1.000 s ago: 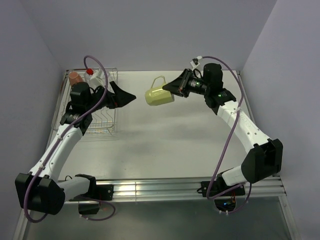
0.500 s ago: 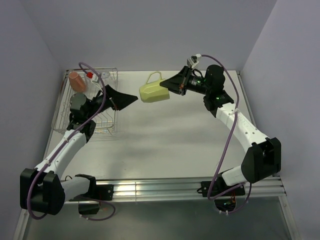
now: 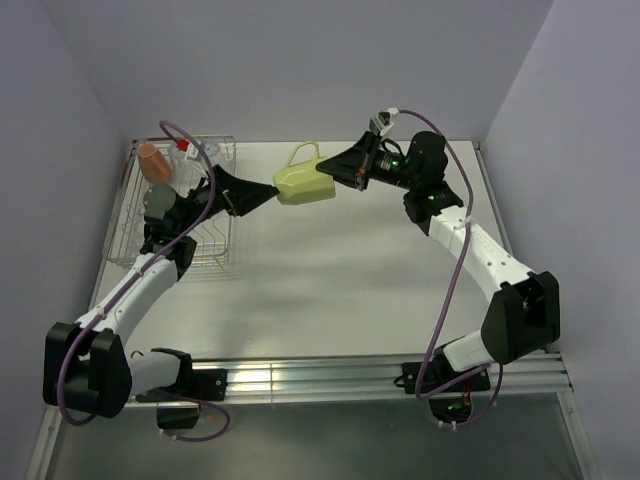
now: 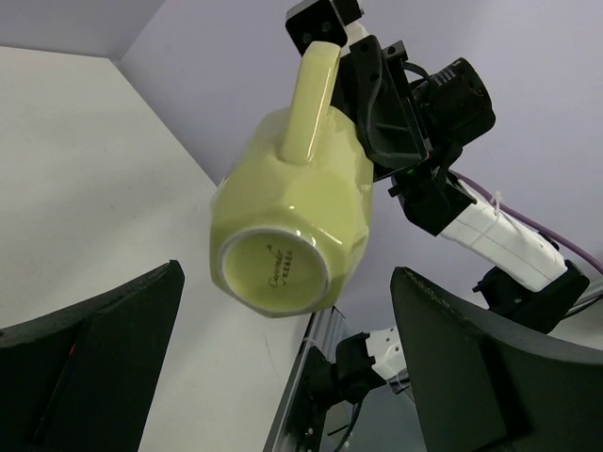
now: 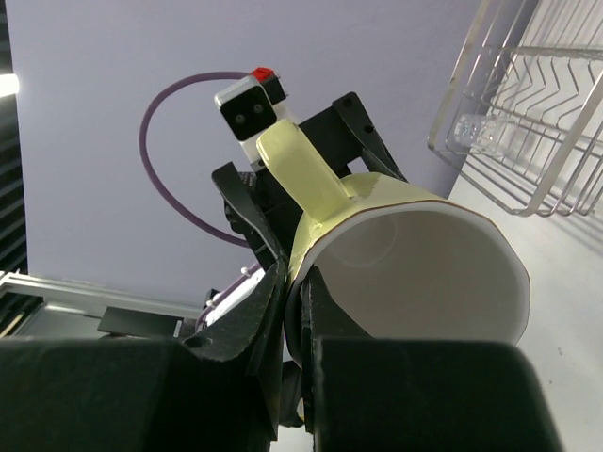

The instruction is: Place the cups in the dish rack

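A yellow-green mug (image 3: 303, 184) with a white inside hangs in the air over the table, lying on its side. My right gripper (image 3: 336, 176) is shut on its rim, one finger inside and one outside (image 5: 301, 282). My left gripper (image 3: 264, 194) is open and empty. Its fingers stand on either side of the mug's base (image 4: 273, 268) without touching it. The wire dish rack (image 3: 226, 250) stands at the far left. It holds a terracotta cup (image 3: 152, 160) and a clear tumbler (image 5: 471, 132).
The rack's raised wire side (image 5: 528, 122) is close behind my left arm. Walls close in the table on the left, back and right. The metal rail (image 3: 330, 375) with the arm bases runs along the near edge.
My right gripper has carried the mug left, up to my left gripper. My left gripper has shifted slightly right, and the mug's base now lies between its open fingers.
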`<state>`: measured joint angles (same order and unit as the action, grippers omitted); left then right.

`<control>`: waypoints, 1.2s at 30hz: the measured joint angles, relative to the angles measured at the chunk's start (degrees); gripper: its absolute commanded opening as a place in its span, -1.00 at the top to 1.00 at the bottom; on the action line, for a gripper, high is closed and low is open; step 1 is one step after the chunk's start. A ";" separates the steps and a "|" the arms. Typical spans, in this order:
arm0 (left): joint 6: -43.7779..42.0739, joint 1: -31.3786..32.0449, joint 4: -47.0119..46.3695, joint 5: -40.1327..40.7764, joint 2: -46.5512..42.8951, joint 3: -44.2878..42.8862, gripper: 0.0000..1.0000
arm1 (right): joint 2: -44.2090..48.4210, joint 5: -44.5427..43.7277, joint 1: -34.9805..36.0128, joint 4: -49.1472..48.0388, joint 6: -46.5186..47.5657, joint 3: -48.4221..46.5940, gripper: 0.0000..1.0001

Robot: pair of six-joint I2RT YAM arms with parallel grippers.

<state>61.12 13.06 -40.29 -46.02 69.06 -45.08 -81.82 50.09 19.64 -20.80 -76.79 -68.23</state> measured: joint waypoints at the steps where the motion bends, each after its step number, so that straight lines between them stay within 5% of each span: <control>1: -0.02 0.22 0.13 0.00 0.20 -0.31 -0.98 | -0.15 0.00 0.15 -0.02 -0.13 0.00 1.00; 27: 0.66 4.94 -2.51 0.35 5.64 -3.52 -0.93 | -2.67 0.22 2.97 -5.27 -3.08 0.00 1.00; 32: 0.68 5.20 -2.54 0.39 6.05 -3.52 -0.85 | -3.04 0.37 3.17 -5.44 -3.34 0.00 1.00; 36: 0.66 5.20 -2.19 0.39 6.12 -3.52 -0.58 | -3.28 0.28 3.52 -5.60 -3.32 -0.02 1.00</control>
<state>61.78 18.26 -42.48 -45.63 75.18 -48.60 -85.10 50.37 23.16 -26.39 -80.12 -68.25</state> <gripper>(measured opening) 0.878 0.120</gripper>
